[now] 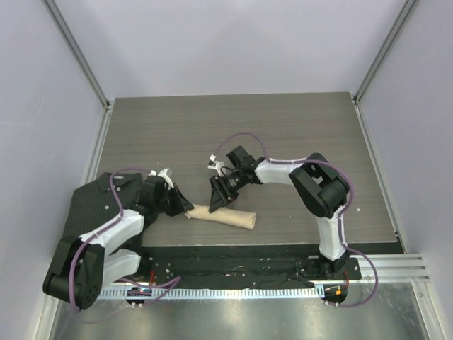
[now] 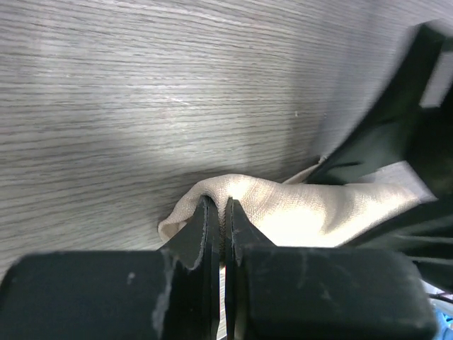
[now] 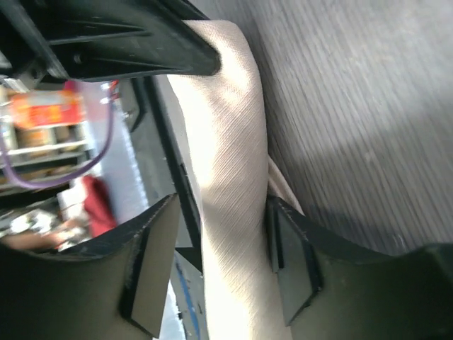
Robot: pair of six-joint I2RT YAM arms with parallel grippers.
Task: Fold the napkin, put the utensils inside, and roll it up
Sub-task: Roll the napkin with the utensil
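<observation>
The beige napkin (image 1: 221,217) lies rolled into a short tube near the table's front edge. Its left end is pinched by my left gripper (image 1: 185,205); in the left wrist view the gripper (image 2: 223,212) has its jaws shut on a fold of the napkin (image 2: 304,212). My right gripper (image 1: 216,197) stands open over the roll. In the right wrist view this gripper (image 3: 223,241) straddles the napkin (image 3: 230,163), one pad (image 3: 290,262) against the cloth and the other pad (image 3: 152,262) apart from it. The utensils are hidden.
A dark ribbed cloth (image 1: 88,205) lies at the left under the left arm. The table's front edge (image 1: 269,244) runs just below the roll, with the black base rail (image 1: 233,268) in front of it. Grey walls (image 1: 42,106) enclose the table.
</observation>
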